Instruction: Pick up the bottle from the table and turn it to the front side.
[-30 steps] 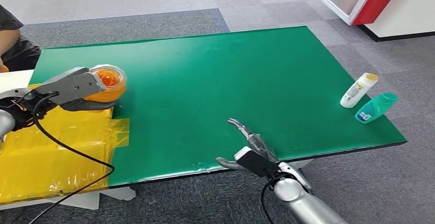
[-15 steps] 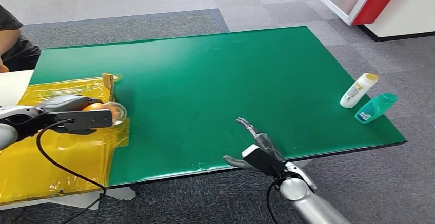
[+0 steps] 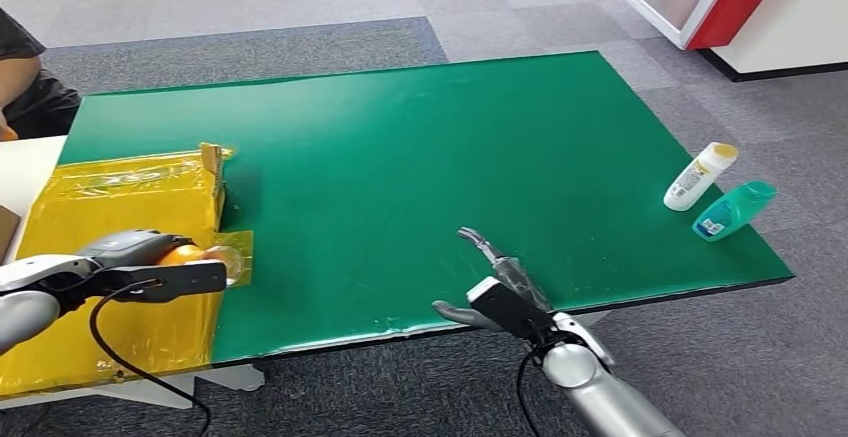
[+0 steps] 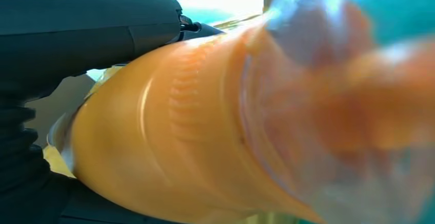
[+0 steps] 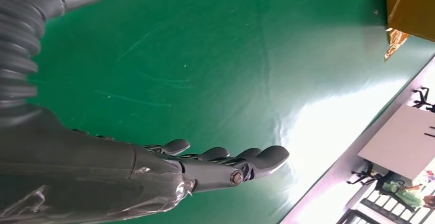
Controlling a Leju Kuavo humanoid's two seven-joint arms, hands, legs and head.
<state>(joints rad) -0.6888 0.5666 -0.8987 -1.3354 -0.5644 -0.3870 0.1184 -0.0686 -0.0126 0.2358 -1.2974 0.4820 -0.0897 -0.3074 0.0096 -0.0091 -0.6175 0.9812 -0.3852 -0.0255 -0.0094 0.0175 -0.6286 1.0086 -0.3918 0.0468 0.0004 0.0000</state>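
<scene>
Orange bottle: translucent glossy plastic, ribbed. Table: smooth green mat, faint sheen. Yellow film, left of frame: glossy, wrinkled.

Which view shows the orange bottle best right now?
Left wrist view: the orange bottle shows close up, though blurred. In the head view it is small, mostly hidden inside the left hand. The right wrist view faces the green table.

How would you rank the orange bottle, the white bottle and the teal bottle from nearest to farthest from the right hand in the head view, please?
From the right hand:
1. White bottle, standing near the table's right edge.
2. Teal bottle, just beyond the white one at the right edge; these two are almost too close to call.
3. Orange bottle, held by the left hand over the yellow sheet, far left.
</scene>
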